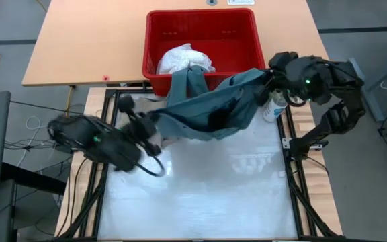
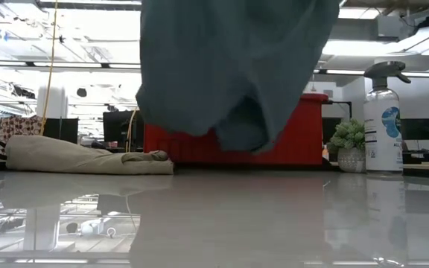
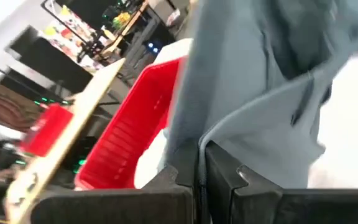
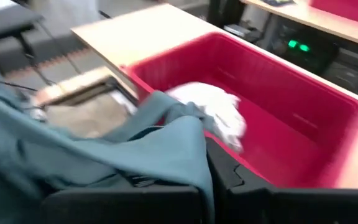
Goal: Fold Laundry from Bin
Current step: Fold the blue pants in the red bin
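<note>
1. The scene is bright and evenly lit; in the low view long ceiling lights [image 2: 88, 63] glow overhead.
2. The glossy white table [image 1: 200, 181] throws soft glare in the high view and mirrors the room in the low view.
3. The teal garment [image 1: 210, 107] casts a faint shadow on the table beneath it.
4. The left arm [image 1: 103, 141] is smeared by motion blur in the high view.
5. Both wrist views are blurred; the red bin [image 3: 126, 124] and the room behind look soft and streaky.
</note>
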